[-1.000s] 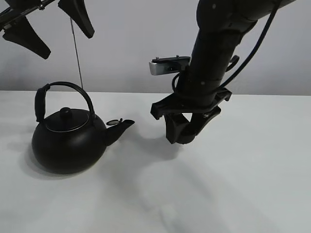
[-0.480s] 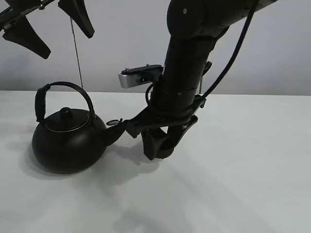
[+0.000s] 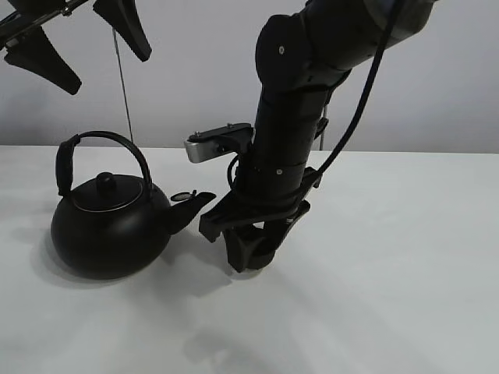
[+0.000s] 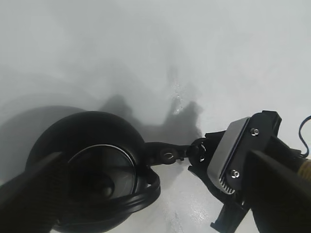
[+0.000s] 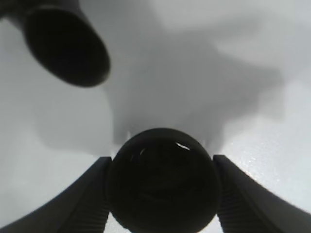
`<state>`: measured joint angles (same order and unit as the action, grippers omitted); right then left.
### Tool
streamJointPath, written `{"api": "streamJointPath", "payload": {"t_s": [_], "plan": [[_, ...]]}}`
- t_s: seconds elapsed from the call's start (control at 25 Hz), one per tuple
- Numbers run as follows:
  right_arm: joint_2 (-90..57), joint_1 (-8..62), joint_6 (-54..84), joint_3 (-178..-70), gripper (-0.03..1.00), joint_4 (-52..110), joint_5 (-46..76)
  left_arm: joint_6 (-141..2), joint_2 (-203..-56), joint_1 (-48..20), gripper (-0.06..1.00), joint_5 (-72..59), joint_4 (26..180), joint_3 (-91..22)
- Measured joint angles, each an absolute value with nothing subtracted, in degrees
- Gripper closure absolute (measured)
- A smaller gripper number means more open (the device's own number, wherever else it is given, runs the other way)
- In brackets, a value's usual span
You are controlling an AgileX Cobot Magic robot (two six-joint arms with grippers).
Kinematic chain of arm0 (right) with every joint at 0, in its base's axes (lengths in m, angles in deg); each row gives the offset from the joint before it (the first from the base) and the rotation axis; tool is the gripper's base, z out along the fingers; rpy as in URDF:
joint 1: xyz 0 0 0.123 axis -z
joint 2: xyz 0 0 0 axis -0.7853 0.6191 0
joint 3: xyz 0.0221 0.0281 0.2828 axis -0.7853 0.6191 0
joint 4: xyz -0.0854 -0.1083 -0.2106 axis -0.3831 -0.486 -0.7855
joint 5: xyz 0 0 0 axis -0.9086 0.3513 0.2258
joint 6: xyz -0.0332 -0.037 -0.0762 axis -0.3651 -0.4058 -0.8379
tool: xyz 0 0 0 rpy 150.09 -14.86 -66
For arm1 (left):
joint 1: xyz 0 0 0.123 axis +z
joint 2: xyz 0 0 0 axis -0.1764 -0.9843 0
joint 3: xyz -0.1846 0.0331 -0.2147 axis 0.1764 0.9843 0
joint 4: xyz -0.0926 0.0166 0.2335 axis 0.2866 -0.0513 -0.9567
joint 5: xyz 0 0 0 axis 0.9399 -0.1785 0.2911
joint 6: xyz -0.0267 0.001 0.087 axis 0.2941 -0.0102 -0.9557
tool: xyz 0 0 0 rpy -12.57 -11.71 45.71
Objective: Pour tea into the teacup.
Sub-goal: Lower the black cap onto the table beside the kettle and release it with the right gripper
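Teacup point(image 5: 163, 179), clamped in the right gripper point(image 3: 249, 253), has shifted over beside the kettle point(image 3: 109, 230) spout point(image 3: 195, 204), perhaps still airborne. Left gripper point(image 3: 78, 39) hangs wide, so pouring waits.

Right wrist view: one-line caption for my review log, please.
Right end effector grips the small black teacup, white table beneath.

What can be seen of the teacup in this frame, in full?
The teacup is small, round, handleless, glossy black, with faint glints on its rim; its inside is too dark to judge contents. The right tool is shut on it, a ribbed pad against each side. It is upright, low at the white table; whether it rests there cannot be told.
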<state>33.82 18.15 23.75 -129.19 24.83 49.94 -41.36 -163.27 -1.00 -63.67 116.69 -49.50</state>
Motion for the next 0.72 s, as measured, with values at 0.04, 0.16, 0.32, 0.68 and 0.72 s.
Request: {"api": "streamJointPath", "payload": {"t_s": [0.04, 0.16, 0.32, 0.68, 0.72], "plan": [[34.20, 18.15, 23.80, -129.19, 0.57, 24.79, 49.89, -41.36, -163.27, -1.00, 0.25, -63.67, 116.69, -49.50], [34.40, 18.15, 23.93, -129.19, 0.57, 24.72, 49.40, -41.36, -163.27, -1.00, 0.25, -63.67, 116.69, -49.50], [34.40, 18.15, 23.93, -129.26, 0.57, 24.66, 49.04, -41.36, -163.27, -1.00, 0.25, -63.67, 116.69, -49.50], [34.65, 18.15, 23.93, -129.26, 0.57, 24.66, 48.95, -41.36, -163.27, -1.00, 0.25, -63.67, 116.69, -49.50], [34.80, 18.15, 23.93, -129.26, 0.57, 24.66, 48.95, -41.36, -163.27, -1.00, 0.25, -63.67, 116.69, -49.50]]}}
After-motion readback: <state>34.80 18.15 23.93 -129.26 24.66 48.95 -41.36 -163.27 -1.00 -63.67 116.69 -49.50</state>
